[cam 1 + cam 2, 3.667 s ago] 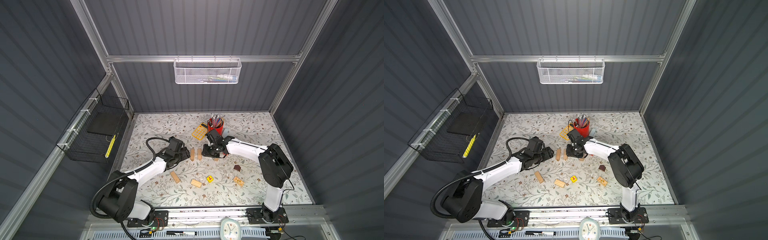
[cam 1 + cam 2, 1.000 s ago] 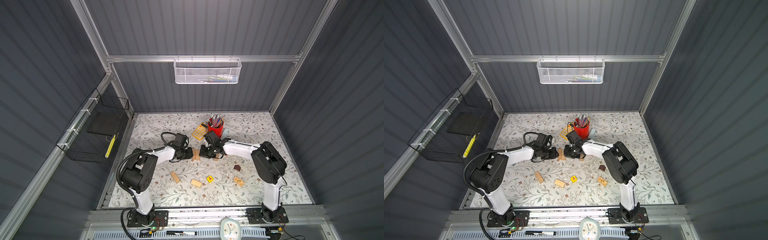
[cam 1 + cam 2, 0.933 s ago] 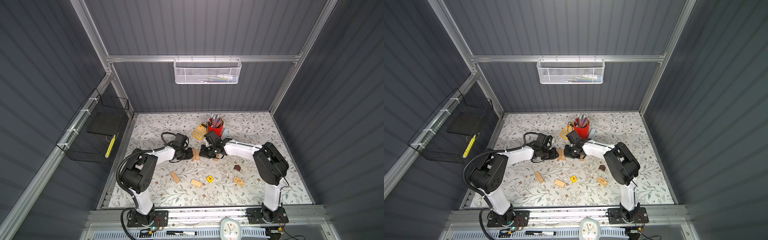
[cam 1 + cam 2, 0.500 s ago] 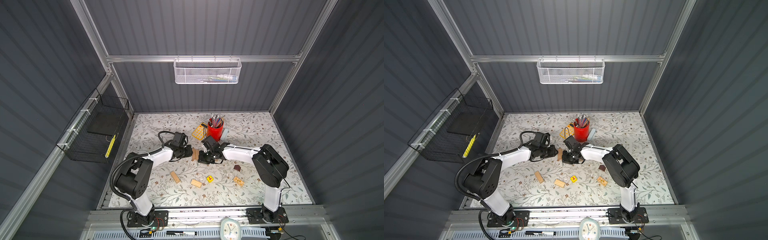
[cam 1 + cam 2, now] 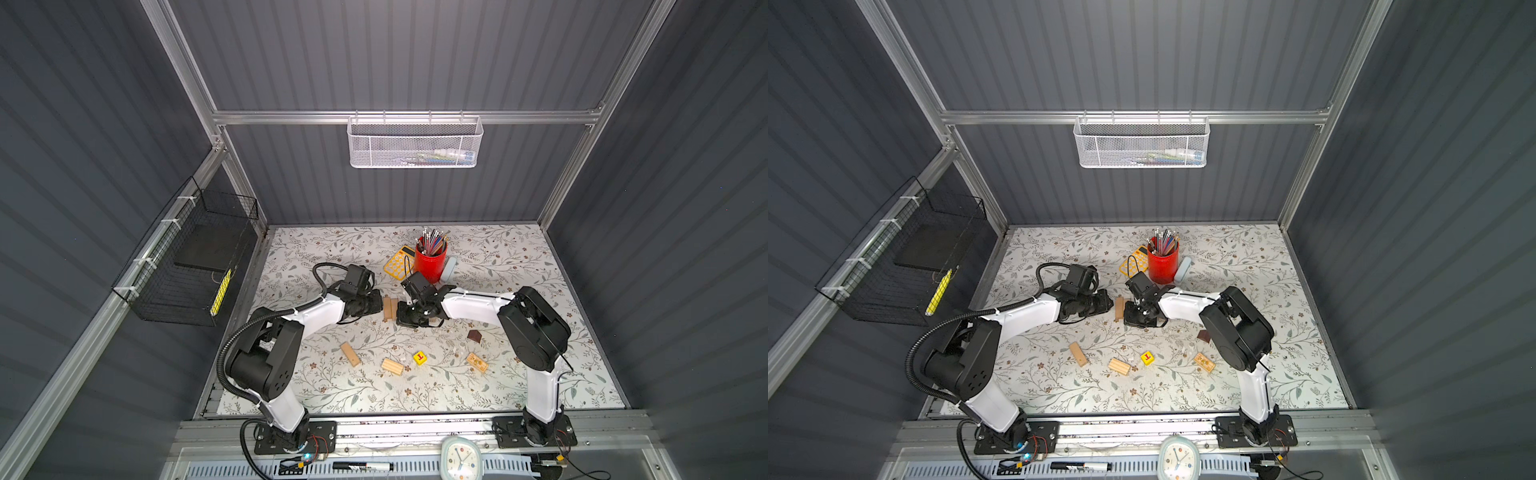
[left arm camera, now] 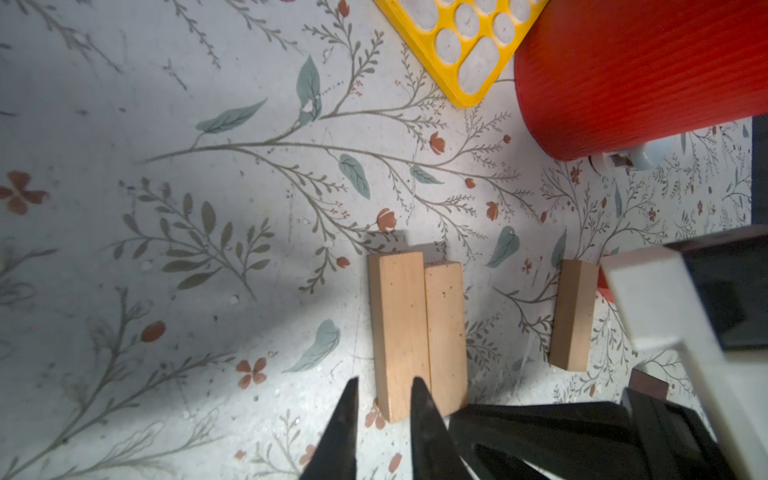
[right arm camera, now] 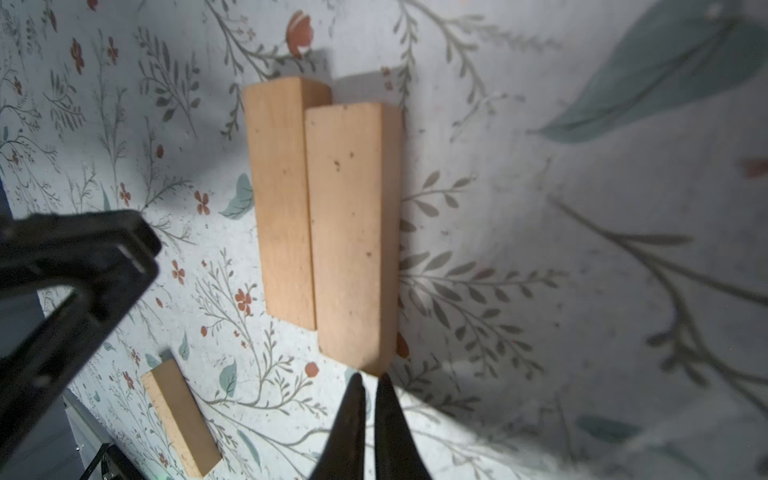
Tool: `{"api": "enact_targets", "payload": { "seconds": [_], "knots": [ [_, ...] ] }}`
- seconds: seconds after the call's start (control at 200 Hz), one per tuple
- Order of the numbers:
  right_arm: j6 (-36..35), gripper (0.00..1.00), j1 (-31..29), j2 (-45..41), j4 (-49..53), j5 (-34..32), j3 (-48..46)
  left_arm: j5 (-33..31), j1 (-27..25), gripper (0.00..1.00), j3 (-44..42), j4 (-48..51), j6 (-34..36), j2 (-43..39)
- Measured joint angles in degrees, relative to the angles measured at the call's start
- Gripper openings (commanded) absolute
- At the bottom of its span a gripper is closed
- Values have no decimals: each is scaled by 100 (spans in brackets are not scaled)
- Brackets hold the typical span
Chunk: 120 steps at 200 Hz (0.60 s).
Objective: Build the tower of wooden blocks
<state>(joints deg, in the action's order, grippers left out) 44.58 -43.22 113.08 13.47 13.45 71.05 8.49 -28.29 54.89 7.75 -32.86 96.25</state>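
Two pale wooden blocks (image 5: 390, 308) lie flat side by side, touching, on the floral mat in both top views (image 5: 1120, 308). My left gripper (image 6: 385, 386) is partly open and holds nothing; its tips sit at the near end of one block (image 6: 401, 328), beside its twin (image 6: 444, 332). My right gripper (image 7: 370, 386) is shut and empty, with its tips at the end of the nearer block (image 7: 353, 232). A third pale block (image 6: 571, 316) lies under the right arm, with a bit of the red cube (image 6: 602, 286) behind it. The yellow lettered cube (image 5: 420, 357) and the dark brown roof piece (image 5: 474, 336) lie apart nearer the front.
A red pencil cup (image 5: 430, 262), a yellow calculator (image 5: 398, 262) and a pale blue object (image 5: 449, 266) stand just behind the blocks. Loose blocks lie in front: plain (image 5: 350, 354), ridged (image 5: 392, 366), patterned (image 5: 476, 362). A black wire basket (image 5: 199, 266) hangs on the left wall.
My right gripper has closed and shifted left and forward to the end of the paired blocks. The left gripper has partly closed at the blocks, and its arm has shifted a little.
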Motion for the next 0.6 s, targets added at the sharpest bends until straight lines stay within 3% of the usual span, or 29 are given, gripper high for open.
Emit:
{"api": "enact_targets", "payload": {
  "seconds": [0.6],
  "knots": [
    [-96,9,4,98,17,-61,210,-125,0,25,0,61,0,-153]
  ]
}}
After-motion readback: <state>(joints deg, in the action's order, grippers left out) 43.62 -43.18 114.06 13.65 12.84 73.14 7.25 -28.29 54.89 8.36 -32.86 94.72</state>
